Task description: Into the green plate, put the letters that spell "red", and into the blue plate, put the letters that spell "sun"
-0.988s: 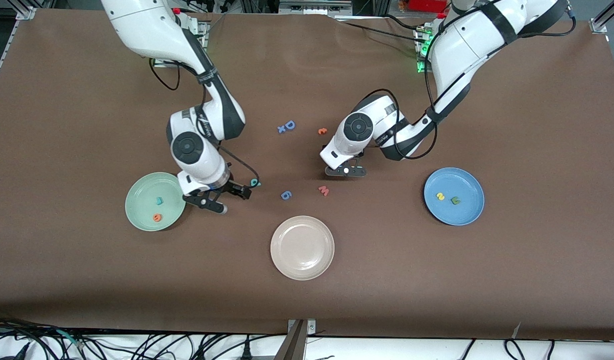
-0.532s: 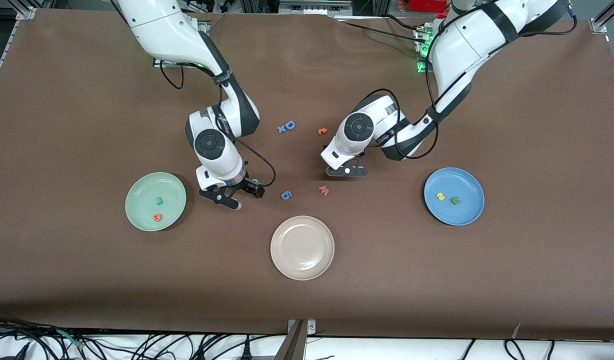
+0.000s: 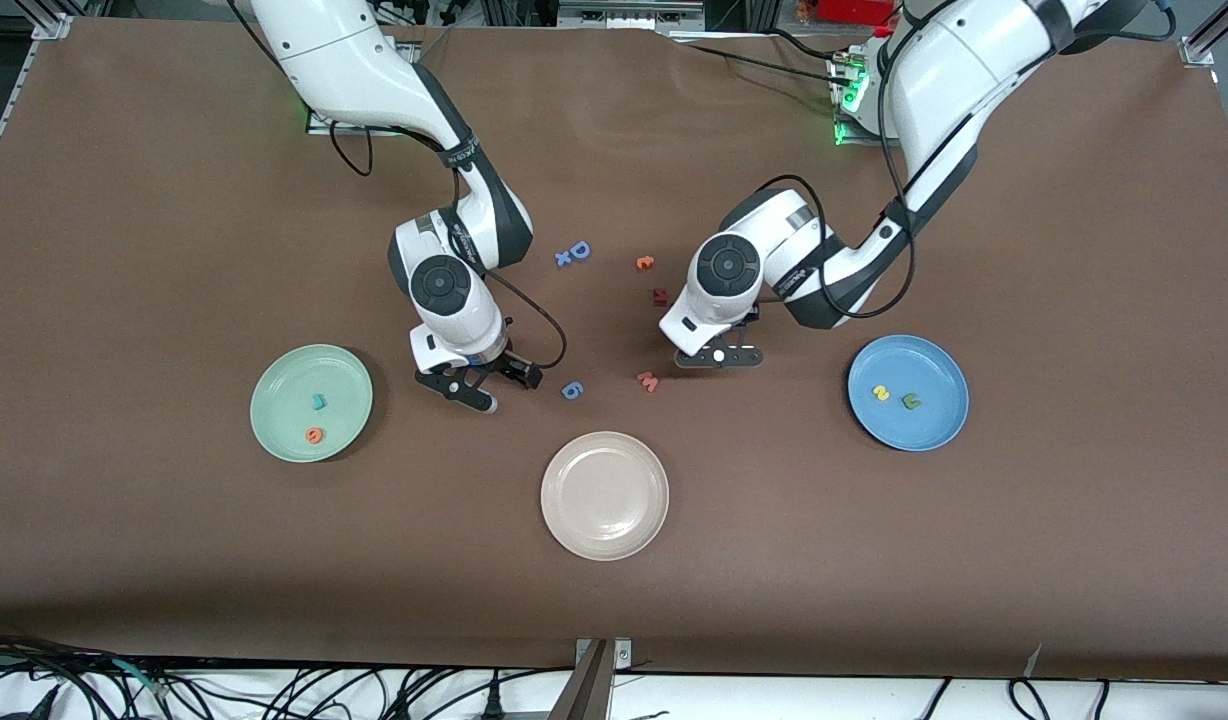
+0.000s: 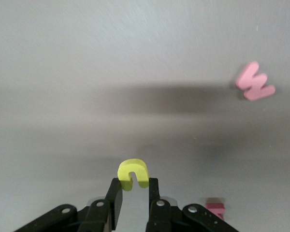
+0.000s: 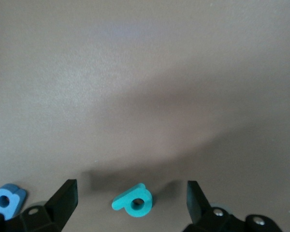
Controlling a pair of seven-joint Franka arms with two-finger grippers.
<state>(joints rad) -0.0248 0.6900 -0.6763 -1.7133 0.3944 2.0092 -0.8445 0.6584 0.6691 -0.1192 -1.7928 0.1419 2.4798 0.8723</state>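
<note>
My left gripper (image 4: 134, 185) is shut on the yellow "u" (image 4: 133, 173), pinched at the fingertips. In the front view that left gripper (image 3: 719, 357) hangs over the table beside the pink "w" (image 3: 648, 381). My right gripper (image 5: 130, 191) stands open with the teal "d" (image 5: 134, 200) lying flat on the table between its fingers. The green plate (image 3: 284, 385) holds the teal "r" (image 3: 319, 402) and the orange "e" (image 3: 315, 435). On the blue plate (image 3: 929, 362) lie the yellow "s" (image 3: 881, 393) and the green "n" (image 3: 911, 401).
A beige-white plate (image 3: 604, 520) sits nearest the front camera. A small blue letter (image 3: 572, 390) lies beside the right gripper (image 3: 496, 385). A dark red letter (image 3: 660, 296), an orange "c" (image 3: 645, 262) and a blue "D" (image 3: 579, 250) lie toward the robots' bases.
The right gripper has travelled from beside the green plate to over the teal "d", still open. The left gripper has shifted toward the blue plate with the "u", uncovering the dark red letter.
</note>
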